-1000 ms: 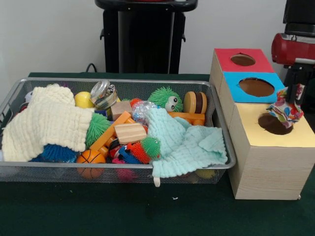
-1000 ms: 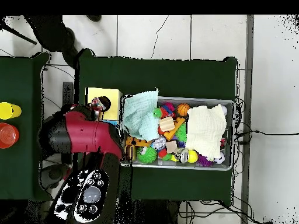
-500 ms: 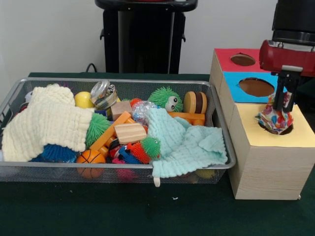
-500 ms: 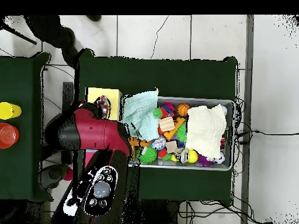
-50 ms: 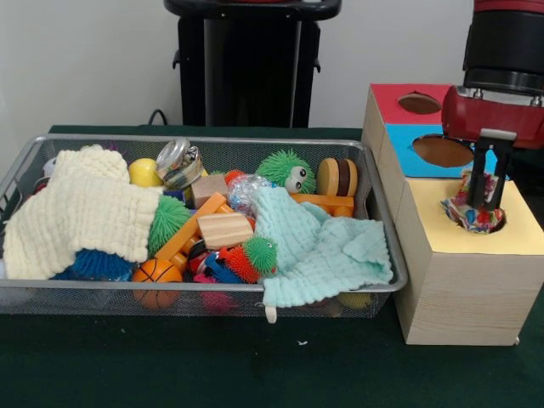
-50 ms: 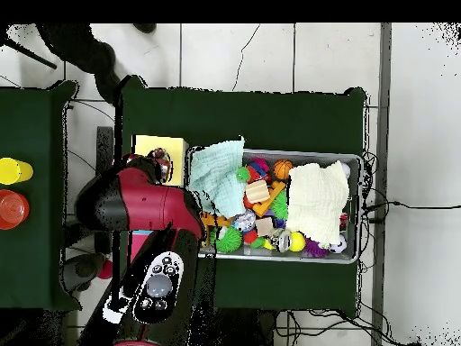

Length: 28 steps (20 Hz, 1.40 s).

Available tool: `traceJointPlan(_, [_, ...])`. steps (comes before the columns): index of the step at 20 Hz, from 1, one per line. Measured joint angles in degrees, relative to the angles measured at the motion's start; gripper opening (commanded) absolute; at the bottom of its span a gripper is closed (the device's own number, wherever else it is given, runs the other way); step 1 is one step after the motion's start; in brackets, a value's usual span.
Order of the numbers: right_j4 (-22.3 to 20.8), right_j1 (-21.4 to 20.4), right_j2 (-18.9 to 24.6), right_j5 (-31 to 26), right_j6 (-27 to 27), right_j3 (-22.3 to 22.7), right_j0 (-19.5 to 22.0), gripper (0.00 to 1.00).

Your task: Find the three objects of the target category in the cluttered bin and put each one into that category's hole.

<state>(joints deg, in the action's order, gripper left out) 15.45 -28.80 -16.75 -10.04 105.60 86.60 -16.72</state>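
Note:
My gripper (image 5: pixel 490 202) hangs over the hole in the yellow top (image 5: pixel 520 235) of the wooden box, the nearest of its three sections. It is shut on a patterned cloth (image 5: pixel 470 212) that bunches in that hole. From overhead the red arm (image 6: pixel 135 205) covers the gripper, and only a bit of the patterned cloth (image 6: pixel 162 163) shows beside the yellow top (image 6: pixel 153 147). In the wire bin (image 5: pixel 204 288) lie a cream knitted cloth (image 5: pixel 81 212) at the left and a mint cloth (image 5: pixel 319 242) draped over the right front rim.
Behind the yellow section are a blue-topped hole (image 5: pixel 442 150) and a red-topped hole (image 5: pixel 419 103). Spiky balls, wooden blocks, a small basketball (image 5: pixel 156 271) and a jar (image 5: pixel 178 161) crowd the bin. Overhead, a yellow cup (image 6: pixel 13 169) and a red cup (image 6: pixel 13 207) stand on a side table.
The gripper has moved left from beside the box and come down over the yellow hole, carrying the patterned cloth down into it. The bin's contents have not moved.

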Motion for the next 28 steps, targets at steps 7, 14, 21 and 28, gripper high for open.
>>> traceJointPlan(7, [0.0,0.8,0.0,0.4,0.0,0.0,0.0,0.00])
traceJointPlan(14, [0.0,1.4,0.0,0.8,0.0,0.0,0.8,0.00])
traceJointPlan(21, [0.0,1.5,0.0,2.4,0.0,0.0,1.8,0.00])
traceJointPlan(28, [0.0,1.5,0.0,2.8,0.0,0.0,1.8,1.00])
